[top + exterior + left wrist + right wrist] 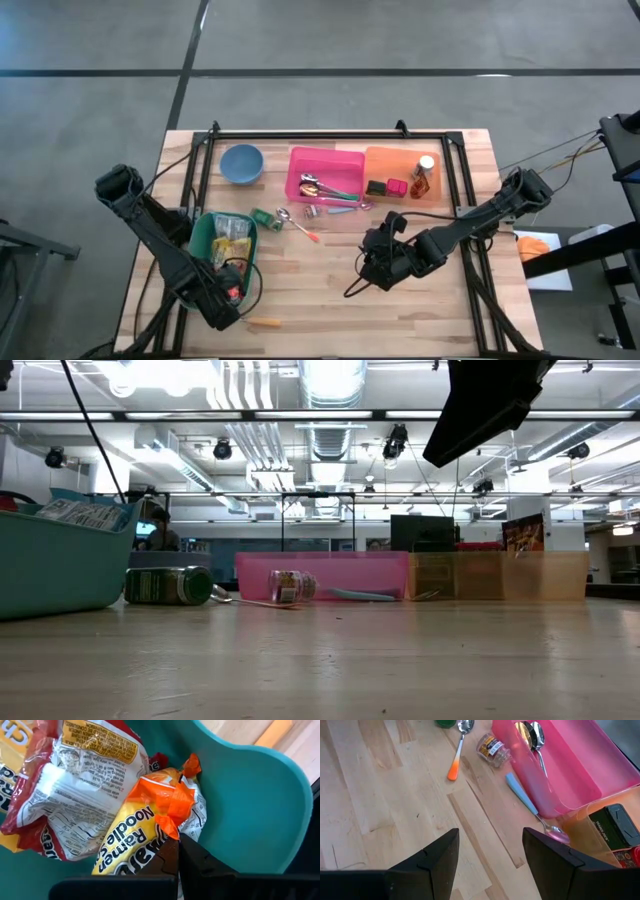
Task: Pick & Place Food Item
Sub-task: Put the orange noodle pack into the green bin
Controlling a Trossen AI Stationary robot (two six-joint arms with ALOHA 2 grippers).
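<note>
A: So — the teal plastic basket?
B: Holds crinkled noodle packets; the left gripper, jaws closed, pinches the orange-yellow ramen packet inside.
A: Others?
B: Pink plastic bin — metal spoons. Right gripper open over bare wood.

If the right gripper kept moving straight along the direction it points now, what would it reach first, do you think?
The right gripper, open over bare wood, points down at a slant. Going on, it would probably first meet the bare wooden table top.
</note>
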